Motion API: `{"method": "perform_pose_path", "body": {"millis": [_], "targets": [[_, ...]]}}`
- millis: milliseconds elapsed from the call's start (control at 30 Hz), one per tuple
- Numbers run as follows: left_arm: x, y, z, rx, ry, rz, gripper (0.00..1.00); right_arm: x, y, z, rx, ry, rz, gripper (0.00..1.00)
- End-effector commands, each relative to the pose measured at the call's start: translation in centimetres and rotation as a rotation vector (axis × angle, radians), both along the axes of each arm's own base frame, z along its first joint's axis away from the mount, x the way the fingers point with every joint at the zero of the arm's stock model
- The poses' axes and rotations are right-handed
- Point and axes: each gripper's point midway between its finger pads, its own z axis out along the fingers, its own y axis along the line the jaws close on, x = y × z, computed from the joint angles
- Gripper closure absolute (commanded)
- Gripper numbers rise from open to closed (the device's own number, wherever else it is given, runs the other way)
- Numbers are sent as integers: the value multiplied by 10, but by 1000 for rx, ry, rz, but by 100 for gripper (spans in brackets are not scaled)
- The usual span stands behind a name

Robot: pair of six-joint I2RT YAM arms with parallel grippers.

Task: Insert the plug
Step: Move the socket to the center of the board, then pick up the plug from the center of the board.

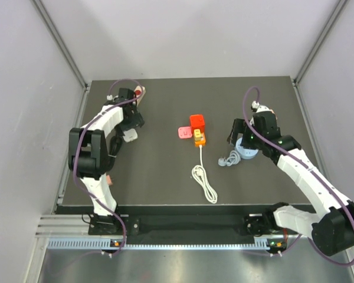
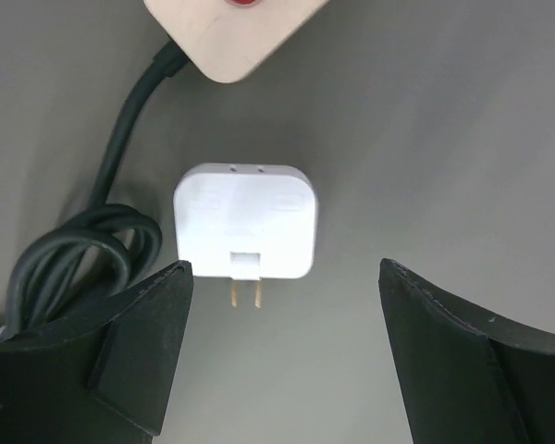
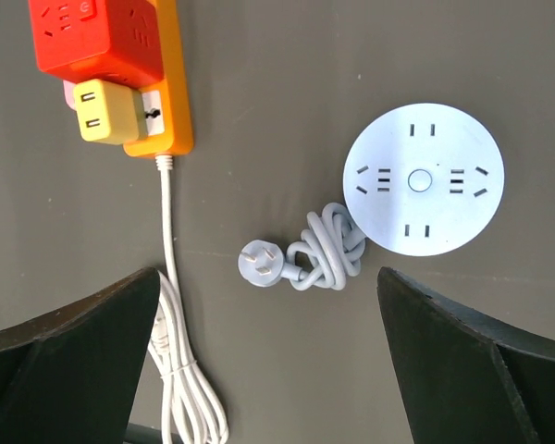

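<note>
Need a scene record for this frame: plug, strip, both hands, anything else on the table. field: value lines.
plug: red cube, on the orange power strip, at the end away from its white cord; how deep it sits cannot be told
yellow adapter: on the same strip, beside the plug
right hand: open, empty, clear of the plug
left hand: open, empty; white adapter lies just ahead of it, untouched
other: round socket, to the right of the strip
</note>
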Motion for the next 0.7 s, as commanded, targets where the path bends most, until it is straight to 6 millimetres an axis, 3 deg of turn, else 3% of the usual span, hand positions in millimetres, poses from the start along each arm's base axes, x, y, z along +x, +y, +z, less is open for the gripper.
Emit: {"method": "perform_pose_path", "body": {"millis": [0, 333, 500, 667], "targets": [[-2, 14, -4, 83, 58, 8, 14, 8, 6, 34, 29, -100, 39, 0], [-14, 25, -19, 149, 121, 26, 15, 4, 12, 28, 59, -90, 56, 0], [-15, 16, -39, 108, 126, -11, 16, 3, 14, 29, 75, -92, 61, 1], [-15, 7, -51, 64, 143, -37, 23, -2, 18, 29, 91, -85, 88, 0]]}}
